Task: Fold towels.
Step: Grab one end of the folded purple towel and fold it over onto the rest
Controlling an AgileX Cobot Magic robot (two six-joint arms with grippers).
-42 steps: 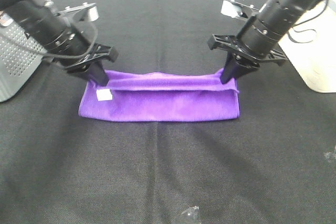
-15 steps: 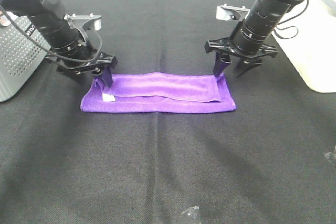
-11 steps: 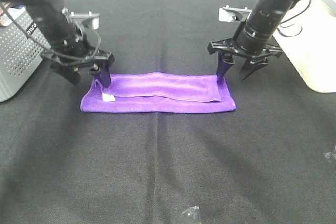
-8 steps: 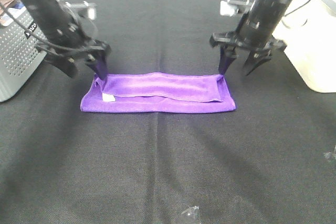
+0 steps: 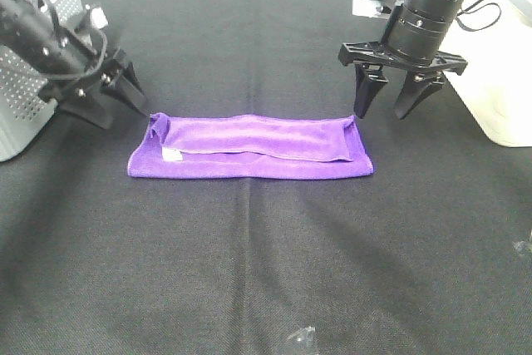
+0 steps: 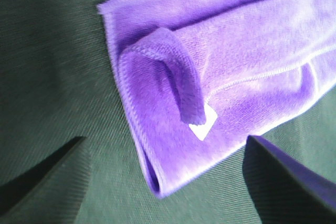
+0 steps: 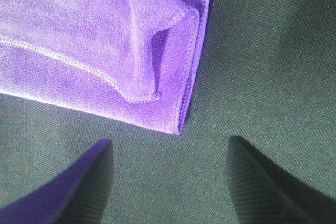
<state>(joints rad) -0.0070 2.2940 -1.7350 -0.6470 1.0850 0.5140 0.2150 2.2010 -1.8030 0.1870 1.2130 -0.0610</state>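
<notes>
The purple towel (image 5: 249, 145) lies on the black cloth table, folded into a long narrow strip, with its white tag (image 5: 171, 154) near the left end. My left gripper (image 5: 115, 102) is open and empty, off the towel's left end. My right gripper (image 5: 384, 110) is open and empty, just above and behind the towel's right end. The left wrist view shows the towel's left end (image 6: 236, 61) with a curled corner, the tag (image 6: 202, 127) and my open left gripper (image 6: 164, 141). The right wrist view shows the towel's right corner (image 7: 79, 30) beyond my open right gripper (image 7: 169, 141).
A grey perforated basket (image 5: 23, 81) stands at the left edge, close behind the left arm. A white box (image 5: 499, 81) stands at the right edge beside the right arm. Small clear plastic pieces lie at the front edge (image 5: 299, 340) and at the far right (image 5: 524, 247).
Both grippers have let go of the towel's back corners and opened. The left gripper has pulled away to the left; the right has moved slightly to the right. The towel lies still.
</notes>
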